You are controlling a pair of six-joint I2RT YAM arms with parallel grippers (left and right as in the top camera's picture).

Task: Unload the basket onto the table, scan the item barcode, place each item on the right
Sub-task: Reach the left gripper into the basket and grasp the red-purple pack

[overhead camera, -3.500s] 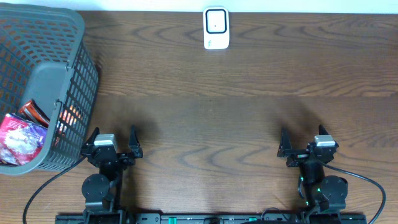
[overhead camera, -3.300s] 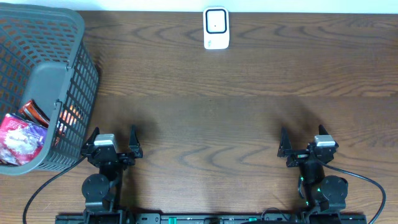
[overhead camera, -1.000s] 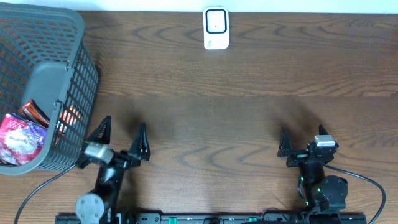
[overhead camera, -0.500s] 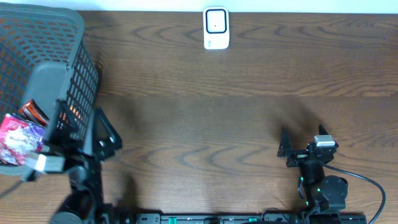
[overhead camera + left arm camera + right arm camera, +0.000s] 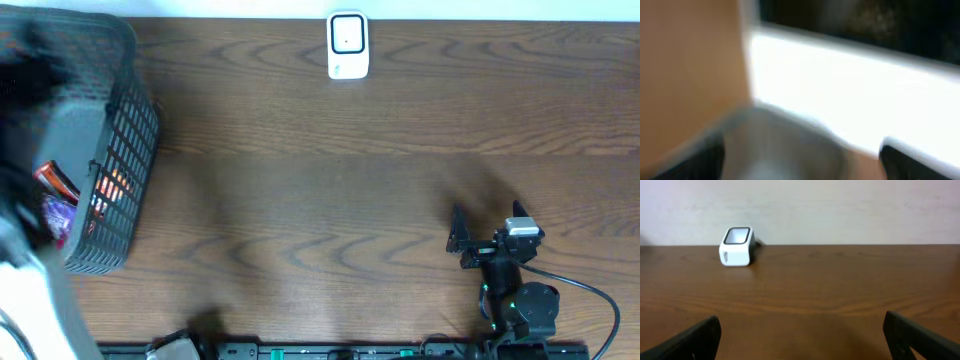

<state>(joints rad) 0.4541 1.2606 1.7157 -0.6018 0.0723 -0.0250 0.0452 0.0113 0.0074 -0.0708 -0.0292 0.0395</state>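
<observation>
Left arm (image 5: 25, 290) swung over basket (image 5: 125, 150); scanner (image 5: 347, 45) lies front-to-back.

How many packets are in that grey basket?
2 visible: a red packet near the basket's right wall, and a pink-purple packet just below it in the overhead view. The blurred left arm covers much of the basket, so more may be hidden.
</observation>
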